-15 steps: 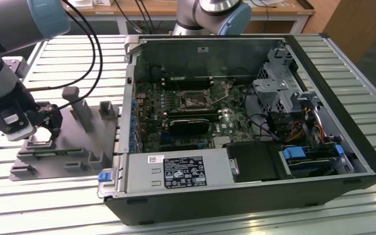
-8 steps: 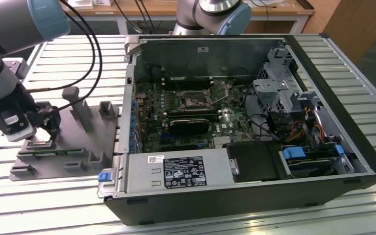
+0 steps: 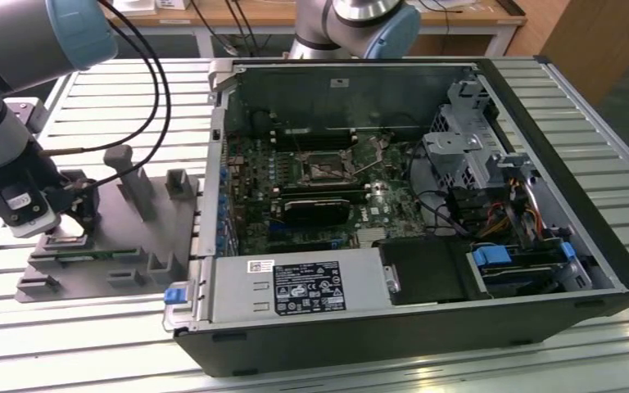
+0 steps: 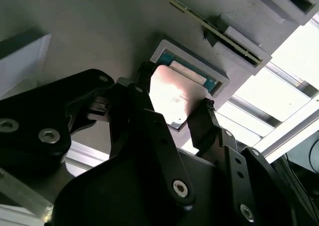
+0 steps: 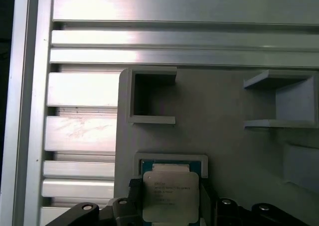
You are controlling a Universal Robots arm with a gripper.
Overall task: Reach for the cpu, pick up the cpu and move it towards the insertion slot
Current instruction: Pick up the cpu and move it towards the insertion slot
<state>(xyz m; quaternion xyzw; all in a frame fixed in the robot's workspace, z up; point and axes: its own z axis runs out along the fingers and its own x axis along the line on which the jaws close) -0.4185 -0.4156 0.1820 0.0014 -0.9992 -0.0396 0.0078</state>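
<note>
Status: claw (image 4: 175, 104) is clamped on the cpu (image 4: 172, 94); fingers (image 4: 205, 117) are pinching two opposite edges, metal lid facing up; same grip reads in both wrist views.

Position: I'm over the grey fixture plate (image 3: 96, 274) on the bench (image 3: 30, 348), at the exterior view's left; the chip's pale-rimmed pocket (image 4: 212, 76) is still around the cpu. In the second wrist view the chip still sits in that pocket, not yet raised.

Progress: reach done; grasp done; lift not started yet.

Left: the whole carry. The insertion slot (image 3: 323, 168) sits on the green board inside the open computer case (image 3: 424, 336), well apart from me toward the exterior view's right; cpu is nowhere near it yet.
</note>
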